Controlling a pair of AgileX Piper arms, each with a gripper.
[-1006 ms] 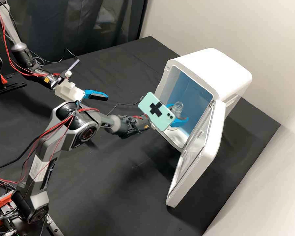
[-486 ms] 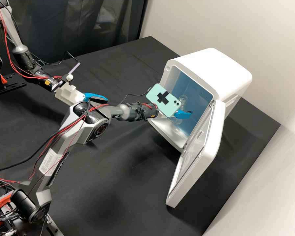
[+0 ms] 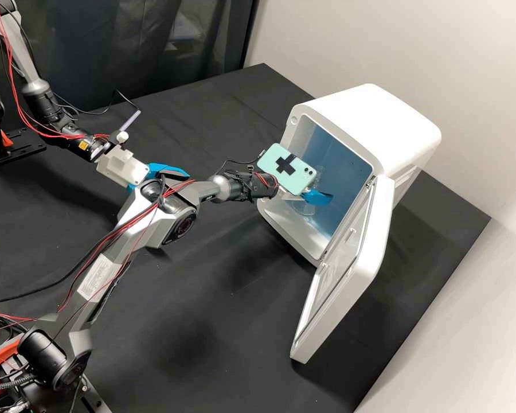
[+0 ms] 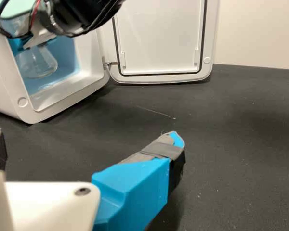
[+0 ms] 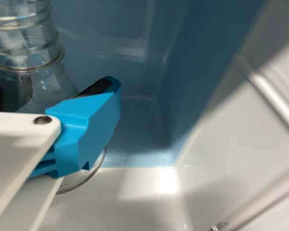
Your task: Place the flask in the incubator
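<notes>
A clear glass flask (image 5: 24, 53) is inside the white incubator (image 3: 378, 126), close to its blue back wall. My right gripper (image 3: 315, 197) reaches through the opening and is shut on the flask's neck, with one blue finger (image 5: 86, 130) pressed against the glass. In the left wrist view the flask (image 4: 36, 60) shows low in the chamber; I cannot tell whether it touches the floor. My left gripper (image 3: 166, 170) hangs open over the bench well short of the incubator (image 4: 62, 91), with nothing between its fingers (image 4: 154, 168).
The incubator door (image 3: 344, 264) stands swung wide open on the near right side; in the left wrist view the door (image 4: 159, 38) faces me. A mint green phone-like camera (image 3: 285, 168) on the right wrist sits at the opening. Black bench (image 3: 212, 321) spreads in front.
The right arm has stretched forward and carried the flask from the incubator's opening deeper inside. The left arm has barely shifted.
</notes>
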